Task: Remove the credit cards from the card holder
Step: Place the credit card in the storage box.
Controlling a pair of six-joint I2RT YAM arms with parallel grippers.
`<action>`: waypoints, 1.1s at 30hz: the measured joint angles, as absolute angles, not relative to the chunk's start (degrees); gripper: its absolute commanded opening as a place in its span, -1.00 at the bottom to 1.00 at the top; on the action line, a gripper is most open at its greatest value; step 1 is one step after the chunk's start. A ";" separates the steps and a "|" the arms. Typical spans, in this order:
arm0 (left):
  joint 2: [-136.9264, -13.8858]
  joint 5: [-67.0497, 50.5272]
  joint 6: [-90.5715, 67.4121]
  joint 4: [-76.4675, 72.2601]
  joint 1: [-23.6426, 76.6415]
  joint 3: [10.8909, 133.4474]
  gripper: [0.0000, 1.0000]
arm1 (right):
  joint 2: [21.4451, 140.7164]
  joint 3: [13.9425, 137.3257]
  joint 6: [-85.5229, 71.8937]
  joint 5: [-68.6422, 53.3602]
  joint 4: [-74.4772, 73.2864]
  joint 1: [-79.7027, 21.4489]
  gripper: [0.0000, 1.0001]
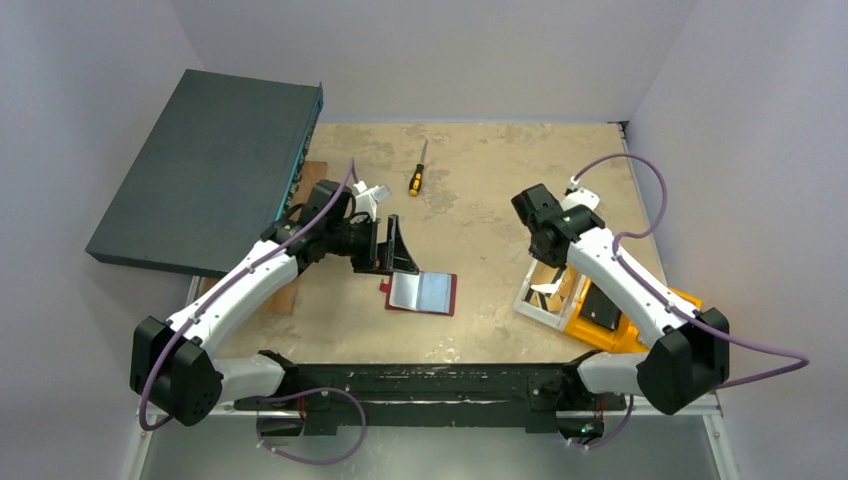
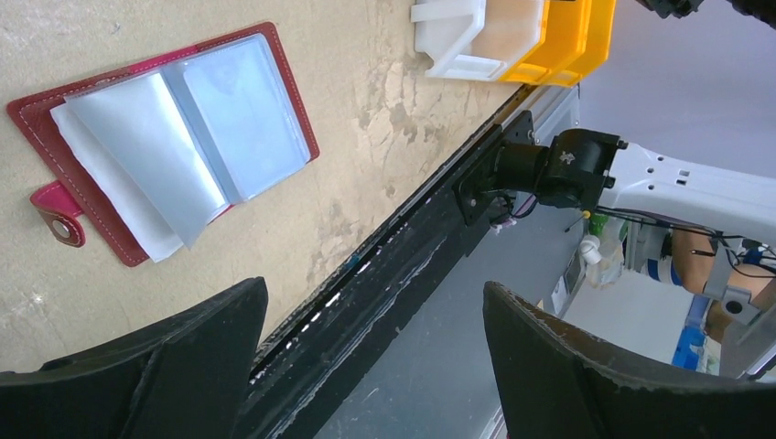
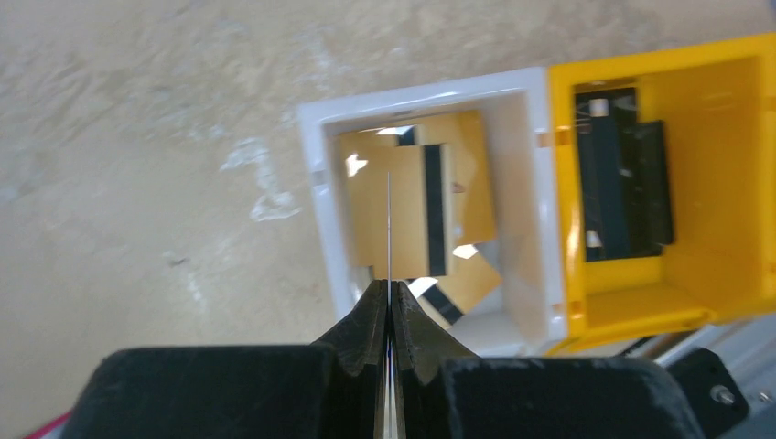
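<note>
Two white robot arms work at a worn tan table point(image 1: 480, 200). Nearest their bases, the dark red folding card holder point(image 1: 423, 292) lies open and flat on the table, its clear plastic sleeves fanned upward and its snap tab sticking out at one side. Just beyond it hangs the left gripper point(image 2: 375, 294), jaws spread wide, holding nothing and clear of the holder. Off to the right, the right gripper point(image 3: 389, 294) is pinched tight on a thin card point(image 3: 389, 229), seen edge-on, above a white plastic bin point(image 3: 316, 183) where several tan-gold credit cards point(image 3: 462, 178) with black stripes lie heaped. An orange-yellow plastic bin point(image 3: 659, 59) adjoins it. Farther back lie a yellow-handled screwdriver point(image 1: 417, 176) and a dark grey slab-like case point(image 1: 210, 170).
</note>
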State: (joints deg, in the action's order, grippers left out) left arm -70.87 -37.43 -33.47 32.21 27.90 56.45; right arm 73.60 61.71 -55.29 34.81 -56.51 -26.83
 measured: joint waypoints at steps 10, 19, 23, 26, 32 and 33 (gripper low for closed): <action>-72.23 -37.39 -33.30 32.34 28.34 56.45 0.75 | 80.79 63.96 -64.18 45.69 -72.88 -19.33 -1.00; -73.28 -37.39 -33.32 32.32 28.60 56.45 0.75 | 79.70 63.51 -65.63 47.27 -75.48 -13.37 -1.00; -73.28 -37.39 -33.30 32.34 28.64 56.45 0.75 | 79.64 63.26 -66.11 47.31 -75.77 -12.25 -1.00; -73.28 -37.41 -33.28 32.34 28.64 56.45 0.75 | 78.98 63.11 -66.59 47.46 -75.83 -11.55 -0.69; -73.28 -37.43 -33.23 32.34 28.64 56.45 0.75 | 77.82 62.98 -67.13 48.14 -76.34 -10.79 -0.23; -73.28 -37.43 -33.21 32.36 28.64 56.45 0.75 | 77.82 62.98 -67.16 48.25 -76.42 -10.79 -0.21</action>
